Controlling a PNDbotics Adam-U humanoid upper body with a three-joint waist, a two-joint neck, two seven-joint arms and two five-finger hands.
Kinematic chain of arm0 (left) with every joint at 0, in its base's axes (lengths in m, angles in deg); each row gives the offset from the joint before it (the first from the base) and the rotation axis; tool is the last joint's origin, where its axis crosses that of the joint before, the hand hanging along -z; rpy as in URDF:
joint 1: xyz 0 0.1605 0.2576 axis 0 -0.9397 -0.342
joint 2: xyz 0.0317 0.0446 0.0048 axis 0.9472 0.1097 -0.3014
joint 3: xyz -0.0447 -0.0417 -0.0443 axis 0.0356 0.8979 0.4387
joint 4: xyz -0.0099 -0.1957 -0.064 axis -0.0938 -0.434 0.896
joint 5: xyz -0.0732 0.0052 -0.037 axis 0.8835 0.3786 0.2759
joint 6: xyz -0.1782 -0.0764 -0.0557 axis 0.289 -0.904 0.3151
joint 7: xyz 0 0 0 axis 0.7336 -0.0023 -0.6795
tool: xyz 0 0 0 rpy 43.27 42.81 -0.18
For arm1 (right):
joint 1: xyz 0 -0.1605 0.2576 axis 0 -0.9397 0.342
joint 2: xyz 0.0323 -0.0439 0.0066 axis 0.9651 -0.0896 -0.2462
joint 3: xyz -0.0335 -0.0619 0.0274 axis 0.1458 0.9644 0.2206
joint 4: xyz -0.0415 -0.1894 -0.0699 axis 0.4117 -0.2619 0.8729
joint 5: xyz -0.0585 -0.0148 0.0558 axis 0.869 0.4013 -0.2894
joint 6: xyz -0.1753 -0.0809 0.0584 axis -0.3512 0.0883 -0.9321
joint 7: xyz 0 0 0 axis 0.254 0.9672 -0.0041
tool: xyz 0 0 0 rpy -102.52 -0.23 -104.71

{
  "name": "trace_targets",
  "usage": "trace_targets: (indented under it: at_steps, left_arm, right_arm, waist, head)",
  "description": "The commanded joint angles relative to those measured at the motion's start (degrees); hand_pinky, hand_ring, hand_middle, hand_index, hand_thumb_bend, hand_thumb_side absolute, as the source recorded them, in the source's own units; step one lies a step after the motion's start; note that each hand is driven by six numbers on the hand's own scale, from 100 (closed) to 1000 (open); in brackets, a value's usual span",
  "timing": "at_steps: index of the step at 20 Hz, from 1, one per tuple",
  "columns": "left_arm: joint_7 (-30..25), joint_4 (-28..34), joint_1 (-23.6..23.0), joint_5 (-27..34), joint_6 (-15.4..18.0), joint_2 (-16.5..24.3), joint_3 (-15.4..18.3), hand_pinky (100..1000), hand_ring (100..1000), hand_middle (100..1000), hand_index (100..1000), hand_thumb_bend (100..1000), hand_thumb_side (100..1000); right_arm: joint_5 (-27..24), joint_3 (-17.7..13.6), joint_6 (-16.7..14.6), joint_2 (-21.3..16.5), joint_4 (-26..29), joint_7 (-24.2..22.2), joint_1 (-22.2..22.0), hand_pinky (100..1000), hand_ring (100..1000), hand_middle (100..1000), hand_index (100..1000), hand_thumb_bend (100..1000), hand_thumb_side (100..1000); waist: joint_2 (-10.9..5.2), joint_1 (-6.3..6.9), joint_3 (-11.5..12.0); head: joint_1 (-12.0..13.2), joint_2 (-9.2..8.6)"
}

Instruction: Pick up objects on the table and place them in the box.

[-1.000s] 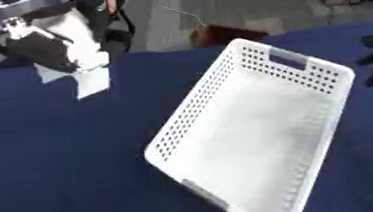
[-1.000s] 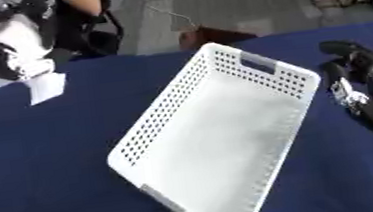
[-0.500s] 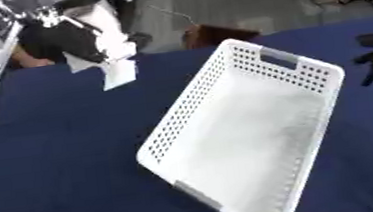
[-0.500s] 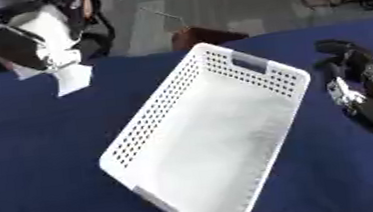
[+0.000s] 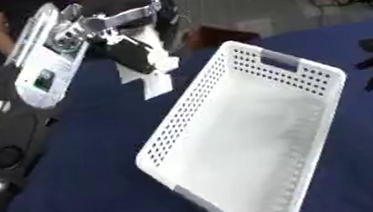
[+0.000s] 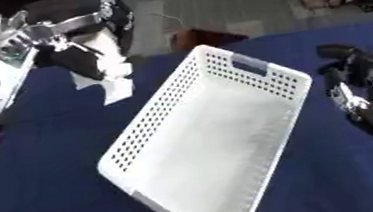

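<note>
My left hand (image 5: 135, 53) hangs above the dark blue table, its fingers curled round a white crumpled sheet (image 5: 154, 79) that dangles below it. The hand and sheet are just left of the far left rim of the white perforated box (image 5: 255, 135). The box lies slanted across the middle of the table and holds nothing that I can see. My right hand (image 6: 355, 71) hovers at the right edge of the table beside the box, fingers relaxed and holding nothing.
My left arm, silver and black, fills the left side (image 5: 22, 96) of the picture. Beyond the table's far edge is grey floor with a brown object (image 6: 200, 37). Blue table cloth (image 5: 85, 190) shows in front of and left of the box.
My left hand has carried the white sheet rightward toward the box's left rim. The camera has shifted too. My right hand stays by the right edge.
</note>
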Motion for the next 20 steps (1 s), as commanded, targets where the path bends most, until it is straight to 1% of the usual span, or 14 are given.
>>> trace_targets:
  at_steps: [1,8,20]
  left_arm:
    - [0.6,-0.2,1.8,-1.9,0.5,-0.9,0.2,100,100,100,170,100,330]
    - [0.8,-1.3,1.7,-3.4,1.2,-2.5,-0.3,100,100,100,170,100,334]
    - [0.3,-2.2,0.8,-3.6,2.1,-4.9,-1.4,100,100,100,169,100,348]
  right_arm:
    - [-0.4,-0.1,0.0,-0.1,0.4,-0.2,1.2,504,734,874,874,100,762]
    - [-0.4,-0.1,0.0,-0.1,0.4,-0.2,1.3,505,734,874,874,100,761]
    - [-0.5,0.0,-0.1,0.1,0.1,-0.6,1.5,506,735,875,874,100,768]
  waist:
    - [-0.91,-0.26,-0.1]
    - [-0.80,-0.50,-0.2]
    - [-0.13,-0.98,-0.5]
  head:
    - [1.0,-1.12]
    - [1.3,-1.61]
    - [1.5,-1.91]
